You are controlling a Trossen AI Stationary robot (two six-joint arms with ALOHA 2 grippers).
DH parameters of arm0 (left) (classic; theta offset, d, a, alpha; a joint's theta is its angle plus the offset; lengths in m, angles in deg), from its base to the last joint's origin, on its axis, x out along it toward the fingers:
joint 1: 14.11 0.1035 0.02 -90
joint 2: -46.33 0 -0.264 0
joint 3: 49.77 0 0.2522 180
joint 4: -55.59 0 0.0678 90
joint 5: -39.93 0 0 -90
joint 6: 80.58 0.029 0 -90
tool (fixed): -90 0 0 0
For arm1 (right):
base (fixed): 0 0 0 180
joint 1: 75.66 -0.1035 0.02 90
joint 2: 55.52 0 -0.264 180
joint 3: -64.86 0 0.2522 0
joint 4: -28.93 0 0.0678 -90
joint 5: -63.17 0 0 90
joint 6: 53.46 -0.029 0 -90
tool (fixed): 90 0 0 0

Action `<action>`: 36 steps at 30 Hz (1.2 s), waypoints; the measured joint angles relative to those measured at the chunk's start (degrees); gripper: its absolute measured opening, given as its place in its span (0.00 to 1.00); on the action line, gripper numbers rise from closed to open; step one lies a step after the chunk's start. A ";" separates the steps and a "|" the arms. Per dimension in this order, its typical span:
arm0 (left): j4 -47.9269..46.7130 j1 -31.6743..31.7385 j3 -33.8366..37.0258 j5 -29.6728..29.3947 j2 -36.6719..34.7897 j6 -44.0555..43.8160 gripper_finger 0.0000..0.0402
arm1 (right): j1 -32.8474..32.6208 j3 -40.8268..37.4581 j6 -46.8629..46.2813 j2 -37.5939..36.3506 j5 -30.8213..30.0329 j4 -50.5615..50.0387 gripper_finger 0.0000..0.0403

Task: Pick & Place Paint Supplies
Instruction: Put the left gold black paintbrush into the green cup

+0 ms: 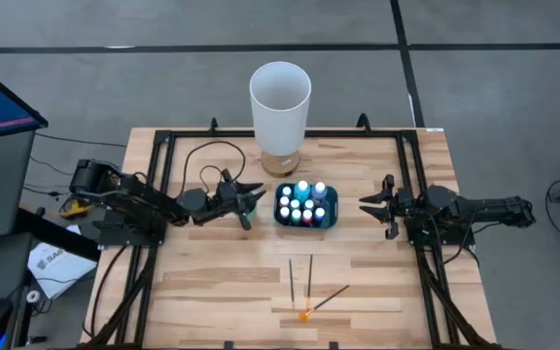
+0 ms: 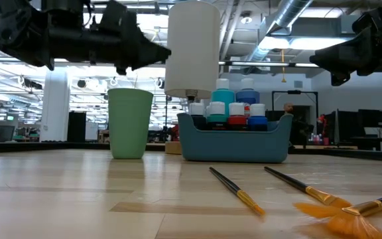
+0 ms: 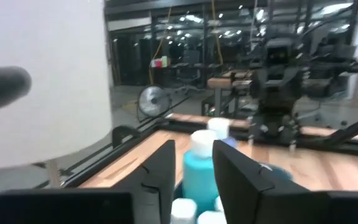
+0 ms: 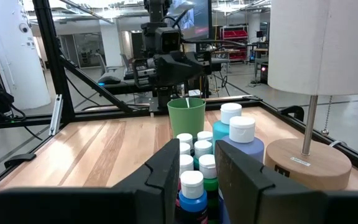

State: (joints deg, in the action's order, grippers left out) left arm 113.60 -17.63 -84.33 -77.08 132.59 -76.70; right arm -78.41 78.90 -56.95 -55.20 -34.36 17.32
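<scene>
Several small paint bottles with pale caps stand in a blue tray (image 1: 306,204) at the table's middle, also seen in the low view (image 2: 234,136) and the right wrist view (image 4: 194,162). Three thin brushes (image 1: 309,282) lie flat on the table near its front edge, all of them orange-tipped (image 1: 305,313). My left gripper (image 1: 251,197) hovers open above the green cup (image 2: 130,123), just left of the tray, with nothing between its fingers (image 3: 160,174). A thin pale stick (image 4: 187,102) rises from inside the cup. My right gripper (image 1: 367,204) waits slightly open to the right of the tray.
A tall white lamp (image 1: 280,97) on a round wooden base stands just behind the tray. A black frame (image 1: 163,146) runs along the table's edges. Bare wood lies at the front left and front right of the brushes.
</scene>
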 joint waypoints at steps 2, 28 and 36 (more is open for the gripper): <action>0.20 -1.47 -0.22 0.19 -1.01 0.08 0.27 | 0.00 0.00 -0.01 -0.02 0.00 0.01 0.24; -46.95 -22.81 -30.49 15.51 7.20 -1.29 0.29 | 0.00 0.02 -0.02 0.00 0.00 0.00 0.24; -46.92 -21.89 -35.87 22.07 17.22 -1.09 0.28 | 0.01 0.01 -0.02 0.00 0.01 0.00 0.24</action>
State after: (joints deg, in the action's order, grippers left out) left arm 66.67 -39.52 -120.19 -55.01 149.81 -77.79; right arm -78.40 78.91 -56.97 -55.20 -34.35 17.33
